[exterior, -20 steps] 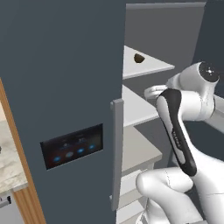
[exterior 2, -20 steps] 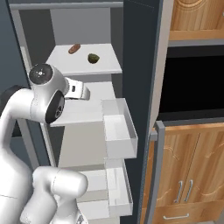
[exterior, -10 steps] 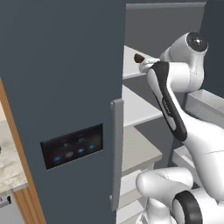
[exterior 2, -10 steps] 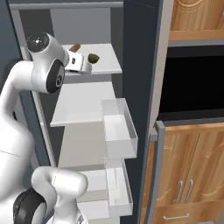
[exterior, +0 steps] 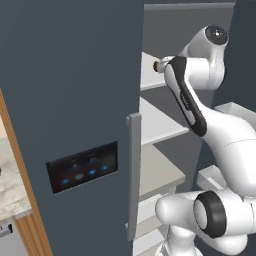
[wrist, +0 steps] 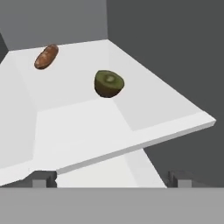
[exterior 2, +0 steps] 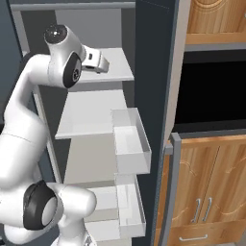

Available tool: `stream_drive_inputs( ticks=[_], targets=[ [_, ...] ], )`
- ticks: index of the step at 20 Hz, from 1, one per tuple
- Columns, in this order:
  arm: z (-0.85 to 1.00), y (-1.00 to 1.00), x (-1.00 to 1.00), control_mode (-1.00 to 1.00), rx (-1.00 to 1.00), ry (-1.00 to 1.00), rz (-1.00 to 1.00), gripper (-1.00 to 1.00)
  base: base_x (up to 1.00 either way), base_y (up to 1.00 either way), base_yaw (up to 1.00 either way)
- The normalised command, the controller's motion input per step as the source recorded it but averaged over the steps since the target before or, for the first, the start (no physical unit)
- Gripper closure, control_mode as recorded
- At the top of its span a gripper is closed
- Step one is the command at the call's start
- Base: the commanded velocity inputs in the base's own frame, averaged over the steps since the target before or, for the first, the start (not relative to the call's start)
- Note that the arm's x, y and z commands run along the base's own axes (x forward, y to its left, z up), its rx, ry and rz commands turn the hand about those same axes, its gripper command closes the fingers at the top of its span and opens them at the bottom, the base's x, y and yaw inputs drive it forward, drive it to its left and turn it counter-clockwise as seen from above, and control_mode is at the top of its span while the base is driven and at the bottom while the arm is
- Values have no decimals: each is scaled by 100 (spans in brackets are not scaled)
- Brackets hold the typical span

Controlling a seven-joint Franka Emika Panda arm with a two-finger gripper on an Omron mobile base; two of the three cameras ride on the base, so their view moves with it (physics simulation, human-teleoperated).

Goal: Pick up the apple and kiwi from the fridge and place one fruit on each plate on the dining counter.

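Dark brownish-green kiwi (wrist: 108, 83) on a white shelf (wrist: 144, 118), reddish-brown sausage stick (wrist: 46, 56) behind it, slate-blue fridge (exterior: 75, 90) door with blue-lit black panel (exterior: 82, 166).

A kitchen is showing: an open fridge (exterior: 75, 100) filling the left, wooden cabinets (exterior 2: 206, 192) and a built-in oven (exterior 2: 211, 91) standing at right
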Motion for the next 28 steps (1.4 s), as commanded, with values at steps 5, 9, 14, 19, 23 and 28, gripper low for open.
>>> stream_drive_inputs(
  ticks=[5, 9, 14, 19, 23, 28],
  targets=[
    [-11, -2, 47, -100, 0, 0, 0, -100, 0, 0, 0],
    [-7, 0, 44, -100, 0, 0, 0, -100, 0, 0, 0],
    [-2, 0, 44, -100, 0, 0, 0, -100, 0, 0, 0],
    [-6, 0, 43, -100, 0, 0, 0, -100, 0, 0, 0],
    [-11, 0, 35, -100, 0, 0, 0, -100, 0, 0, 0],
    [-9, 0, 36, -100, 0, 0, 0, -100, 0, 0, 0]
  ],
)
